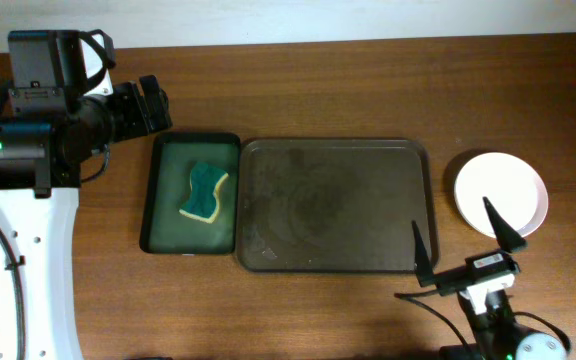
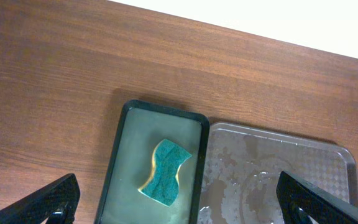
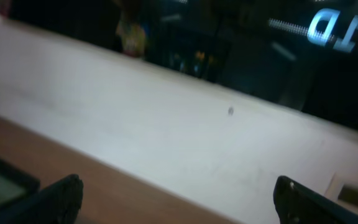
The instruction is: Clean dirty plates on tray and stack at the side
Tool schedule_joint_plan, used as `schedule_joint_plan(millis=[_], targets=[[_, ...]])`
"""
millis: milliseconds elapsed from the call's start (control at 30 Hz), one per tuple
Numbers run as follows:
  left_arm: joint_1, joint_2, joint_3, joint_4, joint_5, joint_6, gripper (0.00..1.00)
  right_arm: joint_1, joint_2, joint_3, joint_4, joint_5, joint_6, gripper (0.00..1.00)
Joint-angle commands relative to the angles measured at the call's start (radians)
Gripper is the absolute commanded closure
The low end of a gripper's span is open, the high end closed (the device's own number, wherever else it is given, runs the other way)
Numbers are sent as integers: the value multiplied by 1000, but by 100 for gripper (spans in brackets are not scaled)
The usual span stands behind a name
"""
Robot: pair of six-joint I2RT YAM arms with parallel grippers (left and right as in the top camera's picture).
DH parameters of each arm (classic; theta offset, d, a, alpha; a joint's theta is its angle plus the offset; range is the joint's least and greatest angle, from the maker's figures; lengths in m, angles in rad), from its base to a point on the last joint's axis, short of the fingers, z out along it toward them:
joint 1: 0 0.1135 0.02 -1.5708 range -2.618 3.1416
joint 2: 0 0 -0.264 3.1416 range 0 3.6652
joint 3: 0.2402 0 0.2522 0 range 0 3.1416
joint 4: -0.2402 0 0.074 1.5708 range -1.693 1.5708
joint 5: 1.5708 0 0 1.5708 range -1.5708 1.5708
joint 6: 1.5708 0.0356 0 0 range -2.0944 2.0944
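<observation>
Overhead: the tray point(image 1: 333, 205) in mid-frame lies bare. The plates point(image 1: 500, 193) sit in one white pile on the tabletop point(image 1: 368, 80) at the right, just up-right of the right gripper point(image 1: 458, 238), which is the nearer arm. The left gripper point(image 1: 150, 103) is at the upper left.

Left wrist: the jaws are wide apart above the sponge point(image 2: 164, 180) in the green tray point(image 2: 120, 155).

Right wrist: the jaws are apart and face a wall point(image 3: 166, 124); no plate shows.

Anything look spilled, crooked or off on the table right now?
Nothing is askew. The brown tray shows wet smears, the sponge lies in the green tray, and the white plates sit neatly to the right.
</observation>
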Motion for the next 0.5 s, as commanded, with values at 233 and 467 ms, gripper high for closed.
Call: schedule_joint_plan(millis=[233,467], targets=[[2,-8,0,2,-8,16,1,-3,-13,-231,118,229,182,2],[2,-8,0,2,-8,16,1,-3,-13,-246,-114,224,182,2]])
